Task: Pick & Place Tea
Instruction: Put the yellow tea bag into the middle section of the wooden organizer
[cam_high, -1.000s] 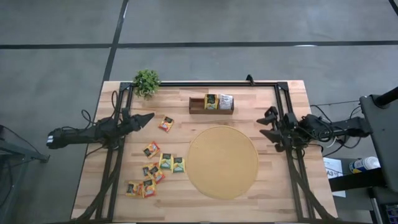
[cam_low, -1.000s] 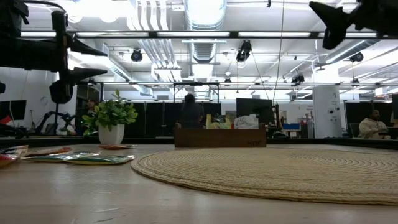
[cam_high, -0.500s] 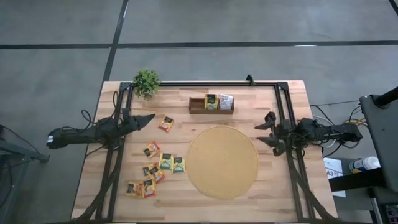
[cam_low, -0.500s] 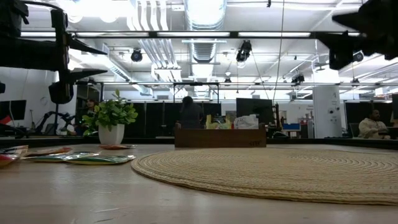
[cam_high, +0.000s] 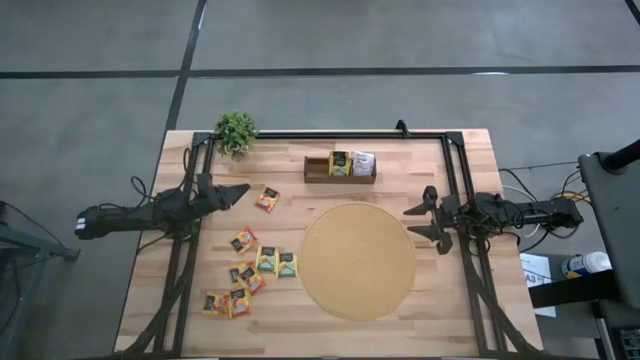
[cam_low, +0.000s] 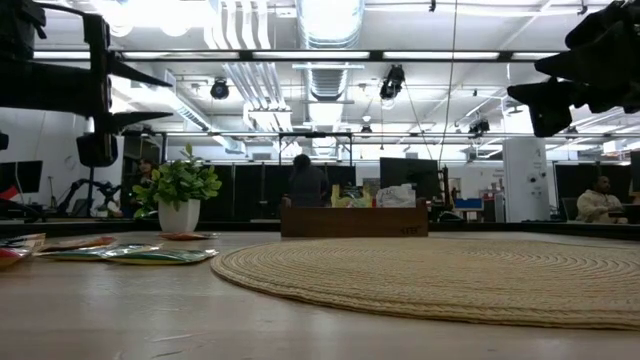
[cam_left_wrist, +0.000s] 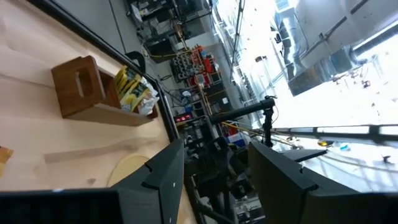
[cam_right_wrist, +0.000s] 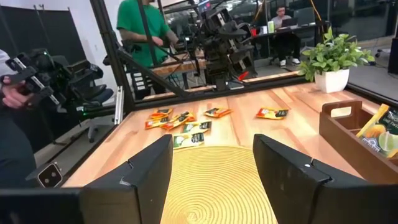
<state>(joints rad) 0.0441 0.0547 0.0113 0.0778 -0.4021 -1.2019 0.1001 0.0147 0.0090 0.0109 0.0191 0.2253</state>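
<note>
While both pincers hang spread and hold nothing, the small flat tea packets, yellow-green and orange, lie scattered on the table's left side, beside the round mat.

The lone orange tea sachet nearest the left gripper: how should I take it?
From straight above. The sachet lies flat on the table, clear of the others, so pinch across two opposite edges. The open left gripper hovers just beside it; a side approach would probably only push it along.

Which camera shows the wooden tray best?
The high view: the whole tray shows, sachets in its right slots. The low view shows only its front wall, the right wrist view a corner; the left wrist view shows nearly all of it.
</note>
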